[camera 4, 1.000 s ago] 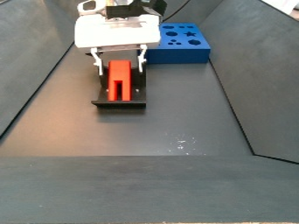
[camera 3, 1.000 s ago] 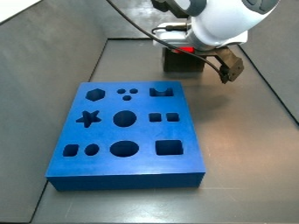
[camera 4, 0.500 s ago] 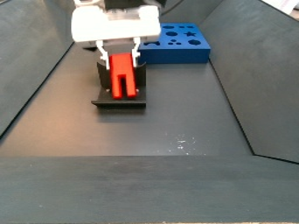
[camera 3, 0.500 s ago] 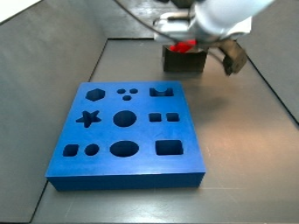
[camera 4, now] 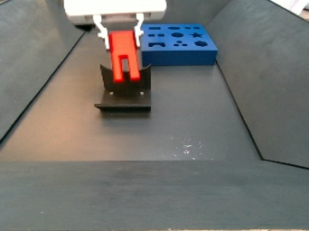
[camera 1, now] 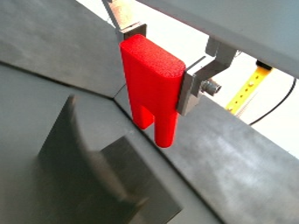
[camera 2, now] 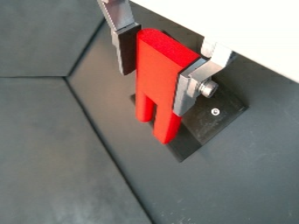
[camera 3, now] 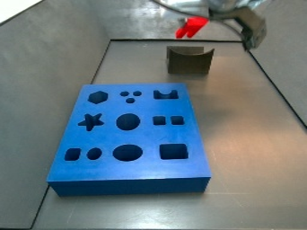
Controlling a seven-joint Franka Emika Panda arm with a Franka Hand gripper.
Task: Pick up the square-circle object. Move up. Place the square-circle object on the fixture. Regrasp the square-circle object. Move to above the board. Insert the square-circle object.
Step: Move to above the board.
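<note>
The gripper [camera 1: 160,66] is shut on the square-circle object [camera 1: 149,83], a red block whose two prongs point down. In both wrist views the silver fingers [camera 2: 121,48] clamp its sides. It hangs in the air above the fixture [camera 2: 201,131], a dark block with a U-shaped notch. In both side views the gripper [camera 4: 123,38] holds the red object [camera 4: 125,56] clear over the fixture [camera 4: 125,97]. In a side view the red piece [camera 3: 189,27] is blurred, above and behind the fixture [camera 3: 188,60]. The blue board [camera 3: 129,135] lies flat on the floor.
Sloping dark walls [camera 4: 36,81] enclose the grey floor on both sides. The board [camera 4: 179,43] sits beyond the fixture in a side view. A yellow tape and cable [camera 1: 243,92] show behind the gripper in a wrist view.
The gripper has risen with the red square-circle object, lifting it up off the fixture. The board and fixture have not moved.
</note>
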